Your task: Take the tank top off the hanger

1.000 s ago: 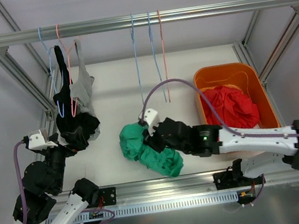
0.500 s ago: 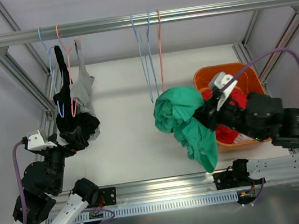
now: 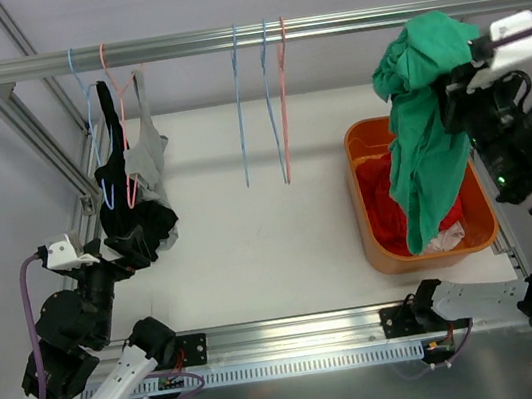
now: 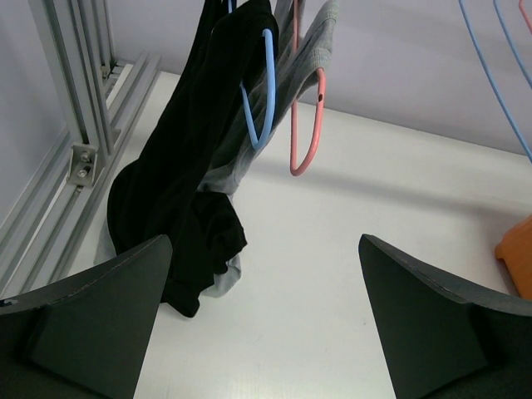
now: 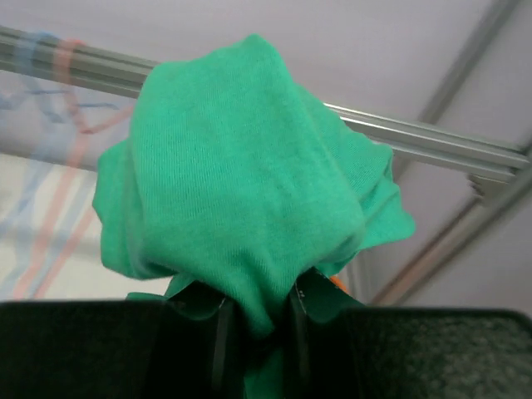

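My right gripper (image 3: 452, 81) is shut on a green tank top (image 3: 422, 139) and holds it high, by the rail, above the orange bin (image 3: 365, 229). The cloth hangs down from the jaws into the bin. In the right wrist view the green tank top (image 5: 249, 191) bulges out of the closed jaws of the right gripper (image 5: 258, 320). My left gripper (image 3: 120, 247) is open and empty at the far left, low, facing a black garment (image 4: 187, 191) and a grey garment (image 4: 314, 46) that hang on a blue hanger (image 4: 259, 100) and a pink hanger (image 4: 306, 125).
Red cloth (image 3: 378, 204) lies in the bin. Empty blue hangers (image 3: 240, 112) and a pink one (image 3: 284, 106) hang from the rail (image 3: 220, 39) at the middle. Frame posts stand on both sides. The black garment (image 3: 134, 220) droops onto the white table (image 3: 254, 252).
My right gripper has lifted the green tank top from the table's middle, carried it right and up, and now holds it over the orange bin. The left arm has not moved.
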